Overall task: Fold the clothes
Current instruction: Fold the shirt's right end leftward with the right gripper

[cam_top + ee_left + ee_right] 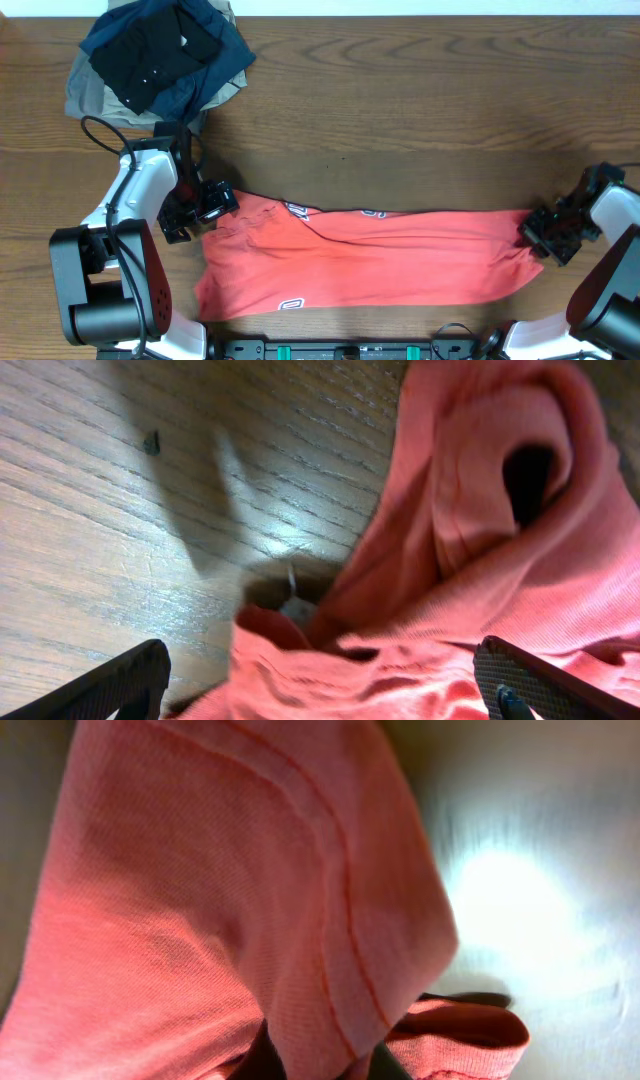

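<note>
Coral-red T-shirt (380, 255) lies flat on the wooden tabletop (420, 90) as a long band along the near edge, running from left of centre almost to the right edge. Bits of white-outlined lettering show along its far fold and near its near-left corner. The left gripper (200, 208) sits at the shirt's far-left corner with its jaws wide apart. In the left wrist view the black fingers (120, 682) straddle rumpled cloth with bare wood beside it, and nothing is pinched. The right gripper (545, 235) is at the shirt's right end, jaws together, clamped on the fabric. Its wrist view is filled with red knit and a stitched hem bunching down towards the fingers. A pile of dark garments (160, 55), black over navy and grey, sits at the far-left corner, well apart from the shirt.
</note>
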You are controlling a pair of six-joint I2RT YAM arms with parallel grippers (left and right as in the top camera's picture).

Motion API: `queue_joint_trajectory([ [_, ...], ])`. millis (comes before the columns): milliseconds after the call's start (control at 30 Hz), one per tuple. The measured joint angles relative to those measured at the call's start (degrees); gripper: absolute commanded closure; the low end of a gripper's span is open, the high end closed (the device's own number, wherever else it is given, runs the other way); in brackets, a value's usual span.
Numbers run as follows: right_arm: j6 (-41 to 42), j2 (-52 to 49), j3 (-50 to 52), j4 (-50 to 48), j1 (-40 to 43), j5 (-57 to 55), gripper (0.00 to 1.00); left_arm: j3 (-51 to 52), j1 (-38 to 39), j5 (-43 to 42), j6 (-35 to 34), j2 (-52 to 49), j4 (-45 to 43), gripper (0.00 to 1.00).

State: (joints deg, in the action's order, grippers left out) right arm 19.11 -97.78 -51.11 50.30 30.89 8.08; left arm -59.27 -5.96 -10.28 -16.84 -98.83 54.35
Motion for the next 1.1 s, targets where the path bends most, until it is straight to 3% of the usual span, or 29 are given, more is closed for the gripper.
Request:
queue_joint_trajectory([
  [500, -0.5, -2.1, -29.9, 22.8, -0.7, -1.2, 0.99, 0.0, 0.0, 0.0, 0.0, 0.0, 0.0, 0.02],
  [800, -3.1, -2.1, -30.7, 28.4, -11.9, -1.6, 0.99, 0.0, 0.0, 0.0, -1.4, 0.0, 0.5, 0.02],
  [1100, -4.9, -2.1, -26.7, 27.6, -27.8, -1.6, 0.96, 0.0, 0.0, 0.0, -1.4, 0.0, 0.7, 0.02],
])
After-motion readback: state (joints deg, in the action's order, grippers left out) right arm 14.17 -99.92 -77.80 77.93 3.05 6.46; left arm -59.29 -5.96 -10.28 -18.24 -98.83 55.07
